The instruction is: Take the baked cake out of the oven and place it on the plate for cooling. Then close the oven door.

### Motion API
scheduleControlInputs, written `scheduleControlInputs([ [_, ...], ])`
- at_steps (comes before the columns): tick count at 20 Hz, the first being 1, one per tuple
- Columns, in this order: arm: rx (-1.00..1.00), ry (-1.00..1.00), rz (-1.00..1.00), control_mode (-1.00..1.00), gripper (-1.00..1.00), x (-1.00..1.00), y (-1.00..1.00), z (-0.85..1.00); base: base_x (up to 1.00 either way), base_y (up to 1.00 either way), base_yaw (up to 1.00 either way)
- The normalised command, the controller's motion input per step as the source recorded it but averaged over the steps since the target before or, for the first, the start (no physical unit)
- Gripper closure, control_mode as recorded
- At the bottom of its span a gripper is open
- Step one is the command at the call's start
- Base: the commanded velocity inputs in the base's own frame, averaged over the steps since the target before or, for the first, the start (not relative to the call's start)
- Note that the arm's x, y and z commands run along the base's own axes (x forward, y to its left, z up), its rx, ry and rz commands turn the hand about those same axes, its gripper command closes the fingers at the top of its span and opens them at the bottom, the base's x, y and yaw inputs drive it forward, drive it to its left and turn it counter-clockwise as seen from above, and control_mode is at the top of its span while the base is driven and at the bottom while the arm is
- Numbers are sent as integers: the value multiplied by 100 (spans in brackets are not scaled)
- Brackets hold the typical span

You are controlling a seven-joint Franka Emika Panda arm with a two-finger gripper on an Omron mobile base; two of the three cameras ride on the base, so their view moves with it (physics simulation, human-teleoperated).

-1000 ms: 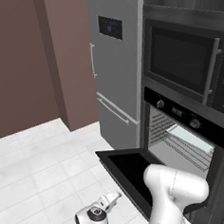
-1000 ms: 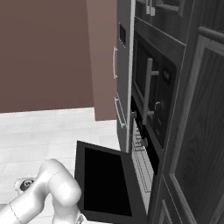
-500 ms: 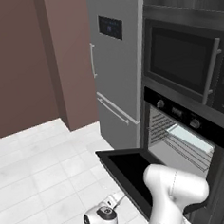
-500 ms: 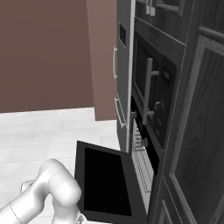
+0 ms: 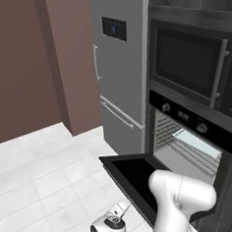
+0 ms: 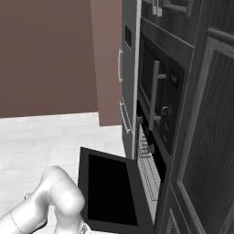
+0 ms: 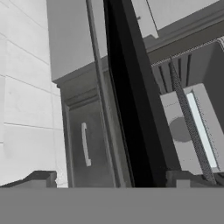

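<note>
Tiled kitchen floor, tall dark cabinets, oven door (image 5: 135,174) dropped flat in front of a low-slung arm.

The oven (image 5: 189,142) stands open with its wire racks bare to the base cameras; neither cake nor plate can be made out, though the hand view shows a pale tray with a dim round patch (image 7: 180,130) behind a rack. The gripper (image 5: 124,209) hangs low over the floor, just beside the middle of the door's front edge, below the cavity. The door's long edge runs across in front of the jaws, so the coming reach must go up and over it. The jaws are parted.
</note>
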Motion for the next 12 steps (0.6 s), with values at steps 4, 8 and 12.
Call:
scheduleControlInputs([
  [4, -13, -3, -8, -100, -100, 25, 53, -41, 0, 0, 0],
  [8, -15, -3, -10, -100, -100, 33, 50, -39, 0, 0, 0],
  [12, -18, -4, -13, -100, -100, 37, 39, -43, 0, 0, 0],
])
